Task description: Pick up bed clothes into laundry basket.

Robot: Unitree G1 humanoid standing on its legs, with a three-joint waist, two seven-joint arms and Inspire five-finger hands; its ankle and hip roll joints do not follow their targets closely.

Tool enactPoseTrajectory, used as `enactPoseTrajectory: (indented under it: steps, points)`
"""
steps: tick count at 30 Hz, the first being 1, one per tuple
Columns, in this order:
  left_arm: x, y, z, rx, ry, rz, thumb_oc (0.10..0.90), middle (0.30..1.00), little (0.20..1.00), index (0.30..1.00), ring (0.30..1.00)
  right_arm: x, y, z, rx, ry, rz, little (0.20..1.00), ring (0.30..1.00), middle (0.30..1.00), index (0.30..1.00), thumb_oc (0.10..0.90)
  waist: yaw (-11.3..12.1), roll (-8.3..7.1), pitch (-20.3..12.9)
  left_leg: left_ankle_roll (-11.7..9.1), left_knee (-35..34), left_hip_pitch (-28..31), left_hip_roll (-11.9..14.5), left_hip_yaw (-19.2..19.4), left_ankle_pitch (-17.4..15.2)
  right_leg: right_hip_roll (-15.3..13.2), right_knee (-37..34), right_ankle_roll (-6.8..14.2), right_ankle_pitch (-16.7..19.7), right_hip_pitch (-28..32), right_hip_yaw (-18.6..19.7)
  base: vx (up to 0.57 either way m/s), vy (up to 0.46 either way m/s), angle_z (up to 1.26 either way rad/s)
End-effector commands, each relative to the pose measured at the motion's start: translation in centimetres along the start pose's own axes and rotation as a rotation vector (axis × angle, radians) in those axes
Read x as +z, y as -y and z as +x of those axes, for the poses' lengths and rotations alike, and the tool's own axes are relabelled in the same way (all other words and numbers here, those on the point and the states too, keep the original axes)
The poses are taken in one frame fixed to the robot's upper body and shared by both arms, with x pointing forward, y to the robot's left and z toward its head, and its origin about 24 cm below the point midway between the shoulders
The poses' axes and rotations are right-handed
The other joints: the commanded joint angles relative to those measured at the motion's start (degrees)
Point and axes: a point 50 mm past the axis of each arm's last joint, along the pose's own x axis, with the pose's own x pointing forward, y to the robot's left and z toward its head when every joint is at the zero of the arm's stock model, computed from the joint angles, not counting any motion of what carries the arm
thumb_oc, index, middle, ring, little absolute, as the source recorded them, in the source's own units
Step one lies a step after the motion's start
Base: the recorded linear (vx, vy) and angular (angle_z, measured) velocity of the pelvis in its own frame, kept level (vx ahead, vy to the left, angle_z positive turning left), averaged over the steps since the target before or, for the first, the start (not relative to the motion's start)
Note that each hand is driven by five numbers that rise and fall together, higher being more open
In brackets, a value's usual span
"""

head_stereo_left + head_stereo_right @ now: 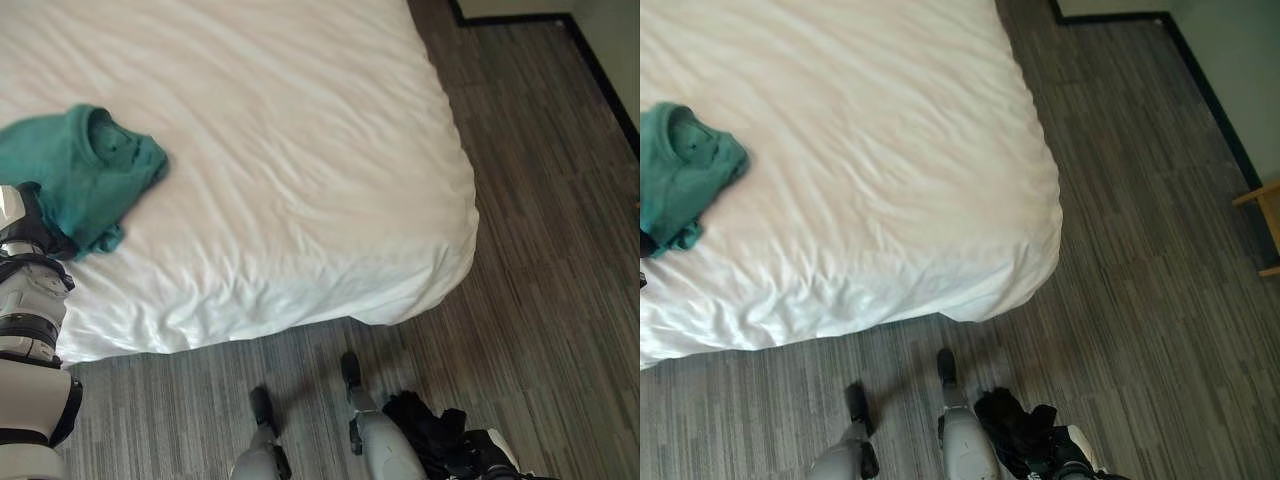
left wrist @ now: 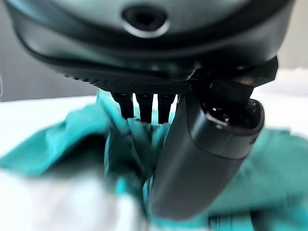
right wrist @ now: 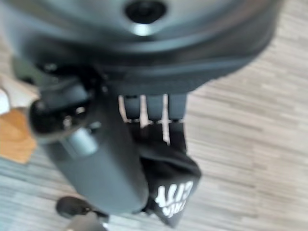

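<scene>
While the green shirt is lying crumpled on the white bed near its left edge, the open fingers of the left hand are at it, and a black garment is gripped by the right hand above the wooden floor.

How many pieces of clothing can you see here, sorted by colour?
Teal: 1, a shirt on the white bed, with the left hand open at it.
Black: 1, a garment held in the right hand above the floor.
Total: 2
</scene>
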Motion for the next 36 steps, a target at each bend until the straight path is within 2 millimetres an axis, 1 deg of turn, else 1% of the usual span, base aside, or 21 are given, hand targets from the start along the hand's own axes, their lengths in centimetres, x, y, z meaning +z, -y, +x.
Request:
enactPoseTrajectory:
  steps: [1,3,4,6,8,12,13,14,15,16,17,18,22,23,24,26,28,32,33,35,36]
  points:
    - [0.2,-2.9,1.1,0.095,-0.052,0.046,0.800,0.900,0.900,0.900,0.900,0.9,0.6,0.3,-0.058,0.028,-0.043,0.300,0.300,0.300,0.300,0.400,0.57,0.64,-0.86,-0.86,0.10,-2.90,1.30,-2.73,0.93,-6.10,0.26,9.86,-4.77,5.00,0.03,-0.02,0.020,0.11]
    - [0.5,-2.7,1.1,0.087,-0.053,0.039,0.800,0.900,0.900,0.900,0.900,1.5,1.0,0.6,-0.066,0.037,-0.042,0.300,0.300,0.300,0.300,0.400,0.68,0.57,-0.77,-0.84,0.10,-3.21,1.21,-2.90,1.01,-6.05,0.26,9.85,-4.71,4.64,0.13,-0.03,0.055,0.09]
    - [-0.6,-2.3,0.9,0.073,-0.105,0.011,0.400,0.300,0.300,0.300,0.300,2.9,2.2,1.0,-0.090,0.080,-0.014,0.300,0.300,0.300,0.300,0.400,0.88,0.23,-0.71,-0.80,0.10,-3.97,0.62,-2.69,0.80,-6.75,0.26,10.29,-4.36,3.72,0.05,-0.03,0.138,0.04]
    - [-0.5,-2.8,1.0,0.091,-0.097,-0.001,0.400,0.300,0.300,0.300,0.300,3.0,2.4,1.1,-0.092,0.088,-0.013,0.300,0.300,0.300,0.300,0.400,0.95,0.30,-0.96,-0.70,0.10,-3.80,0.38,-2.64,0.61,-7.02,0.26,10.48,-4.28,3.80,-0.04,-0.01,0.107,0.00]
    - [1.3,-4.7,1.6,0.167,-0.036,-0.032,0.400,0.300,0.300,0.300,0.300,3.1,2.7,1.0,-0.089,0.104,-0.011,0.300,0.300,0.300,0.300,0.400,0.84,0.41,-1.48,-0.46,0.10,-2.55,-0.31,-2.53,-0.23,-7.66,0.26,10.94,-4.48,4.97,-0.52,0.01,0.086,0.02]
    - [10.1,-9.5,1.4,0.377,0.284,-0.168,0.400,0.300,0.300,0.300,0.300,2.7,3.3,1.0,-0.089,0.094,0.022,0.300,0.300,0.300,0.300,0.400,0.63,0.36,-4.01,0.29,0.10,0.80,-1.43,-2.45,-2.17,-9.21,0.26,11.41,-4.68,8.54,-1.61,0.05,0.081,0.12]
    - [10.1,-9.5,1.4,0.377,0.284,-0.168,0.400,0.300,0.300,0.300,0.300,2.7,3.3,1.0,-0.089,0.095,0.022,0.300,0.300,0.300,0.300,0.400,0.64,0.35,-4.04,0.30,0.10,0.62,-1.45,-2.45,-1.97,-9.22,0.26,11.41,-4.50,8.36,-1.57,0.08,0.094,0.29]
    - [15.6,-12.8,-1.0,0.503,0.537,-0.337,0.400,0.300,0.300,0.300,0.300,3.2,3.7,1.0,-0.103,0.107,0.040,0.300,0.300,0.300,0.300,0.400,0.65,0.14,-5.44,0.63,0.10,2.94,-1.93,-2.03,-2.96,-9.79,0.26,11.41,-4.05,10.48,-2.13,0.08,0.085,0.29]
    - [17.4,-13.7,-2.4,0.543,0.641,-0.389,0.400,0.300,0.300,0.300,0.300,3.5,3.7,1.1,-0.107,0.113,0.047,0.300,0.300,0.300,0.300,0.400,0.56,-0.11,-5.78,0.68,0.10,3.89,-2.20,-1.90,-3.55,-9.98,0.26,11.41,-3.12,11.27,-2.21,0.08,0.085,0.23]
    - [17.3,-13.7,-2.4,0.543,0.639,-0.389,0.400,0.300,0.300,0.300,0.300,3.5,3.8,1.1,-0.107,0.113,0.045,0.300,0.300,0.300,0.300,0.400,0.52,-0.06,-5.86,0.70,0.10,3.69,-2.22,-1.85,-3.29,-10.00,0.26,11.41,-2.88,11.03,-2.12,0.00,0.086,0.10]
    - [20.9,-15.8,-7.2,0.640,0.915,-0.565,0.400,0.300,0.300,0.300,0.300,5.8,4.5,1.1,-0.148,0.191,0.077,0.300,0.300,0.300,0.300,0.400,0.81,-1.35,-6.36,0.77,0.10,5.85,-1.40,1.03,-4.38,-10.58,1.20,11.41,-1.03,11.59,-6.14,-0.05,0.072,0.02]
    - [20.5,-15.6,-7.2,0.638,0.906,-0.565,0.400,0.300,0.300,0.300,0.300,5.7,4.6,1.1,-0.151,0.189,0.068,0.300,0.300,0.300,0.300,0.400,0.94,-1.12,-6.14,0.80,0.10,6.28,-1.39,1.43,-4.27,-10.56,1.09,11.41,-0.72,11.80,-5.73,-0.08,0.088,-0.05]
    - [22.1,-16.8,-12.9,0.667,1.154,-0.767,0.400,0.300,0.300,0.300,0.300,8.8,4.6,0.6,-0.159,0.334,0.006,0.300,0.300,0.300,0.300,0.400,3.12,-1.24,-6.45,0.44,0.10,9.81,1.88,8.33,-4.09,-12.57,7.41,10.28,-3.68,12.94,-21.30,-0.09,0.057,-1.12]
    - [22.1,-16.8,-12.9,0.667,1.153,-0.767,0.400,0.300,0.300,0.300,0.300,8.8,4.7,0.6,-0.159,0.334,0.005,0.300,0.300,0.300,0.300,0.400,3.13,-1.20,-6.41,0.43,0.10,9.90,1.89,8.37,-4.11,-12.56,7.44,10.28,-3.70,12.98,-21.26,-0.12,0.066,-1.31]
    - [22.5,-16.7,-14.8,0.659,1.241,-0.798,0.400,0.300,0.300,0.300,0.300,9.3,4.5,0.4,-0.161,0.355,-0.026,0.300,0.300,0.300,0.300,0.400,3.83,-1.35,-7.13,0.80,0.10,11.46,2.19,10.50,-3.96,-12.73,9.35,9.67,-4.94,14.34,-23.87,-0.06,0.034,-0.69]
    - [22.5,-16.7,-14.8,0.658,1.240,-0.798,0.400,0.300,0.300,0.300,0.300,9.2,4.5,0.4,-0.161,0.355,-0.027,0.300,0.300,0.300,0.300,0.400,3.89,-1.32,-7.08,0.79,0.10,11.57,2.20,10.58,-3.99,-12.73,9.38,9.67,-4.95,14.37,-23.78,-0.05,0.018,-0.66]
    - [22.9,-16.9,-16.9,0.627,1.347,-0.858,0.400,0.300,0.300,0.300,0.300,10.6,5.8,0.2,-0.207,0.401,-0.056,0.300,0.300,0.300,0.300,0.400,4.70,-0.81,-10.01,1.07,0.10,13.54,2.70,14.49,-4.53,-14.93,11.76,10.56,-4.99,19.20,-27.74,-0.15,-0.025,-0.58]
    - [22.3,-17.7,-16.3,0.672,1.326,-0.792,0.400,0.300,0.300,0.300,0.300,12.2,8.5,-0.6,-0.301,0.485,-0.121,0.300,0.300,0.300,0.300,0.400,6.78,0.04,-12.28,0.78,0.29,14.62,3.69,21.94,-2.51,-18.14,11.59,11.12,-2.29,24.10,-35.29,-0.15,-0.052,-1.49]
    - [22.3,-17.7,-16.3,0.672,1.324,-0.793,0.400,0.300,0.300,0.300,0.300,12.1,8.5,-0.6,-0.302,0.484,-0.125,0.300,0.300,0.300,0.300,0.400,7.05,0.12,-12.18,0.66,0.24,14.91,3.71,22.30,-2.44,-18.02,11.20,11.11,-2.07,24.24,-35.04,-0.11,-0.151,-2.33]
    - [21.3,-17.5,-14.7,0.674,1.247,-0.752,0.400,0.300,0.300,0.300,0.300,15.0,11.8,-2.2,-0.426,0.616,-0.190,0.300,0.300,0.300,0.300,0.400,7.62,0.86,-13.48,-0.76,0.54,16.05,5.55,27.02,-0.05,-16.95,8.65,10.90,-2.62,25.39,-38.10,-0.10,-0.255,-2.08]
    - [19.6,-17.6,-13.2,0.690,1.176,-0.706,0.400,0.300,0.300,0.300,0.300,12.6,16.9,-3.6,-0.500,0.612,-0.169,0.300,0.300,0.300,0.300,0.400,5.73,0.39,-13.39,-1.85,0.73,17.05,6.88,28.92,0.92,-15.97,7.65,10.82,-2.99,24.98,-37.24,-0.11,-0.383,-1.14]
